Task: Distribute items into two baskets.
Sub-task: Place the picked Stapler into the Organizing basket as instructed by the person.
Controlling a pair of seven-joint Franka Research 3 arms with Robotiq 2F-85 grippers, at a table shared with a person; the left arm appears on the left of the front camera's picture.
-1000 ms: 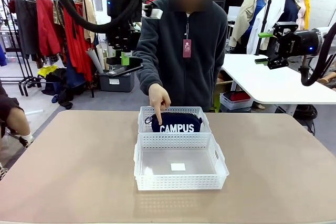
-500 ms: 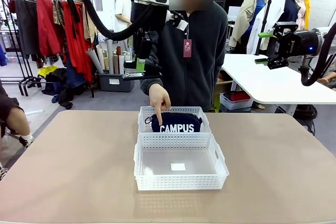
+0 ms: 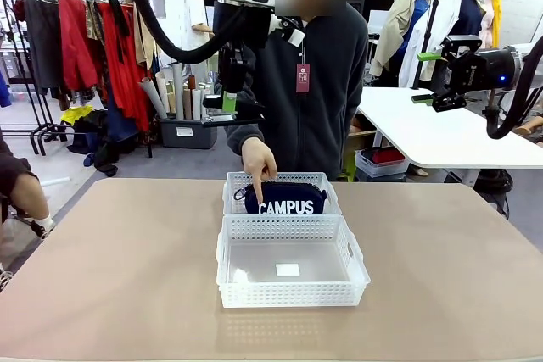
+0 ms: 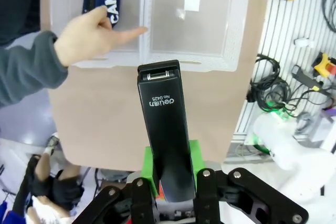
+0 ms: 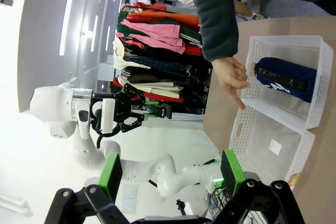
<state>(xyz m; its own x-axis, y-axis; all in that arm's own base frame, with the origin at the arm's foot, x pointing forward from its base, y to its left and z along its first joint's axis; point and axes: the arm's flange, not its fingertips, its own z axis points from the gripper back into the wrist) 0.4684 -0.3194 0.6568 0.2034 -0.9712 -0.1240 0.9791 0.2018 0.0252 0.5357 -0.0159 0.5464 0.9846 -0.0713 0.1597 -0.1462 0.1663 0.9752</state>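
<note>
We had our left gripper [image 3: 229,108] raised high over the table, pinching the stapler [image 4: 165,124] by one end, its long axis running out level across the fingers toward the baskets below. The pouch [image 3: 286,198] lay in the far basket [image 3: 281,181], where the person's hand [image 3: 256,160] pointed at it. The near basket [image 3: 291,292], empty, sat ahead and below our stapler. Our right gripper [image 3: 428,78] hung spread wide, well off to the side and farther away.
</note>
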